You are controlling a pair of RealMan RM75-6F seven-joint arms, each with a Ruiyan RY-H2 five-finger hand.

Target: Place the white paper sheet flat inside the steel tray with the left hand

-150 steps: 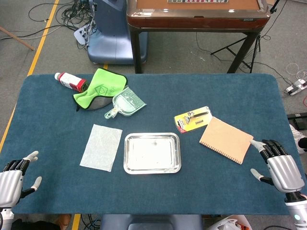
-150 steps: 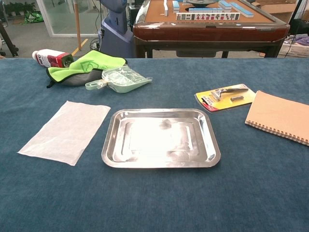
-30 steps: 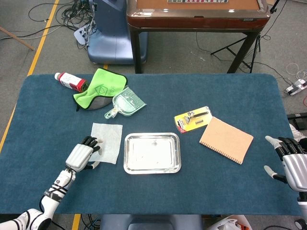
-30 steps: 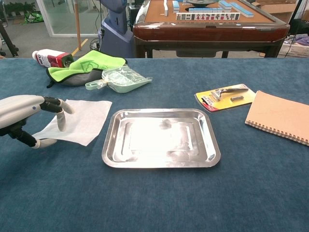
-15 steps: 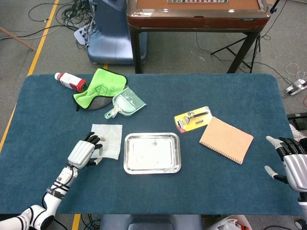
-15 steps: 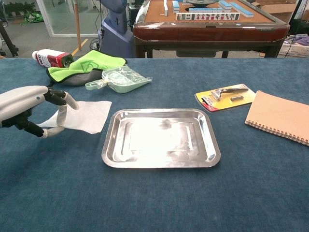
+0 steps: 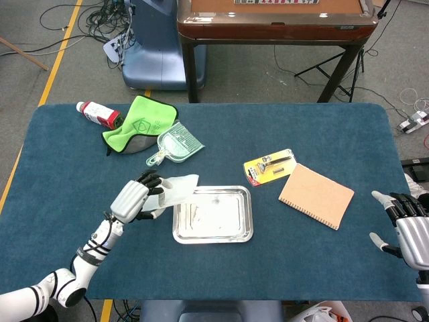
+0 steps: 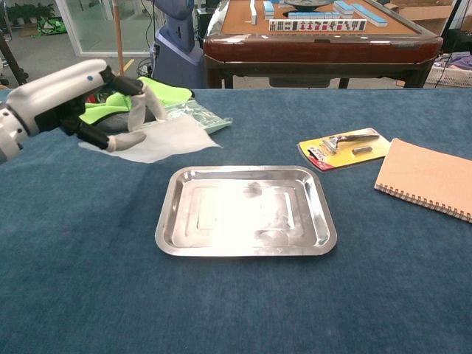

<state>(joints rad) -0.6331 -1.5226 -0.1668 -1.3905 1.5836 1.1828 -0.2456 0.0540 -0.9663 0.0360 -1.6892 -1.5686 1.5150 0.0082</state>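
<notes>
The left hand (image 7: 136,198) pinched the lifted white paper sheet (image 7: 175,187) at the steel tray's (image 7: 213,237) nine o'clock rim; it should travel level and release centred.

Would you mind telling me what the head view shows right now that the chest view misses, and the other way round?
Only the head view shows the right hand, open at the table's right edge, the left forearm, and the floor with its cables.

Only the chest view shows in full the tiles lined up on the brown table behind, and that the paper sheet is lifted off the cloth.

Both show the left hand pinching the paper sheet beside the steel tray, plus the green cloth, red bottle, plastic scoop, razor pack and notebook.
</notes>
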